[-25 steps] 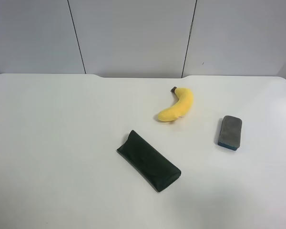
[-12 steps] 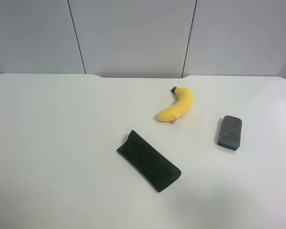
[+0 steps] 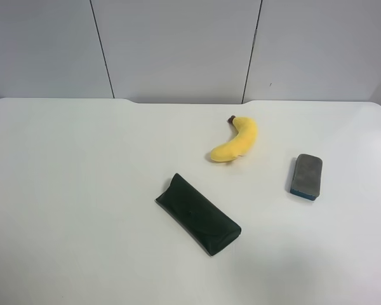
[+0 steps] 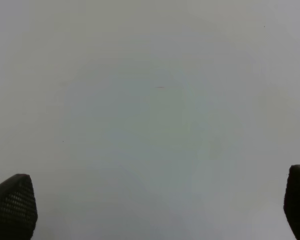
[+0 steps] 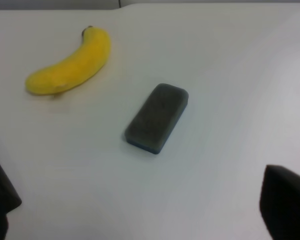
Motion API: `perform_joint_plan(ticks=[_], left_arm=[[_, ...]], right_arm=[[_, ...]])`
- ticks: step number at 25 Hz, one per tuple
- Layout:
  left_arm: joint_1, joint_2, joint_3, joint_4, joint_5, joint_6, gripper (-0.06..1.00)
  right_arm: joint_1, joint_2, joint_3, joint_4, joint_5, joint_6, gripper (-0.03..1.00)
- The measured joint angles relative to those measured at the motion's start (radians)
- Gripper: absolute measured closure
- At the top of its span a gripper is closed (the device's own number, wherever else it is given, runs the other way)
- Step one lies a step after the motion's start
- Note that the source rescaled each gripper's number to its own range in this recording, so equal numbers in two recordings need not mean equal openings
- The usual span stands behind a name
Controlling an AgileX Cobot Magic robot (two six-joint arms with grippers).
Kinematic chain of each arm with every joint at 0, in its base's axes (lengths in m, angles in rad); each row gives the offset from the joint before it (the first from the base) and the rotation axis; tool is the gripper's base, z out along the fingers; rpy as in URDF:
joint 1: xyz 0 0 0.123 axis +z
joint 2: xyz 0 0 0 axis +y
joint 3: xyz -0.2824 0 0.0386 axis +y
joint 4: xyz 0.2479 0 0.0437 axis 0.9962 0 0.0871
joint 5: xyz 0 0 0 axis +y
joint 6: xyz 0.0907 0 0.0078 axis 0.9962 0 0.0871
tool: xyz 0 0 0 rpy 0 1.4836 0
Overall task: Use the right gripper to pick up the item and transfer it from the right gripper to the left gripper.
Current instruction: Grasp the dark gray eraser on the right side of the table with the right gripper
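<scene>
ahead of the right gripper (image 5: 142, 205), in line with the gap of its wide-spread jaws and touching neither: the board eraser (image 5: 157, 117), flat on the white worktop (image 5: 230, 75), grey felt up. beyond it and to one side, a plush banana (image 5: 70, 62). left gripper (image 4: 155, 202) also spread wide, nothing in it.

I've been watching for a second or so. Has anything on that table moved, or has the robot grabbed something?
Nothing visibly changed. In the overhead view the grey eraser, the yellow banana and the dark-green pouch lie on the white table exactly where they were. No arm has come into that view, and nothing has been taken hold of.
</scene>
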Motion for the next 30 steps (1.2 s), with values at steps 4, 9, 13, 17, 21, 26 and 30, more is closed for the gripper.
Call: perform_joint_plan(ticks=[4, 9, 13, 17, 21, 26, 30], left_arm=[[0.000, 0.000, 0.000, 0.000, 0.000, 0.000, -0.06], [0.000, 0.000, 0.000, 0.000, 0.000, 0.000, -0.06], [0.000, 0.000, 0.000, 0.000, 0.000, 0.000, -0.06], [0.000, 0.000, 0.000, 0.000, 0.000, 0.000, -0.06], [0.000, 0.000, 0.000, 0.000, 0.000, 0.000, -0.06], [0.000, 0.000, 0.000, 0.000, 0.000, 0.000, -0.06], [0.000, 0.000, 0.000, 0.000, 0.000, 0.000, -0.06]], right_arm=[[0.000, 0.000, 0.000, 0.009, 0.000, 0.000, -0.03], [0.000, 0.014, -0.007, 0.017, 0.005, 0.006, -0.03], [0.000, 0.158, -0.073, 0.015, 0.008, 0.050, -0.03], [0.000, 0.368, -0.138, 0.000, 0.008, 0.126, -0.03], [0.000, 0.574, -0.185, -0.001, 0.005, 0.157, -0.03], [0.000, 0.828, -0.249, -0.001, 0.001, 0.208, -0.03], [0.000, 1.013, -0.301, -0.001, -0.012, 0.250, -0.03]])
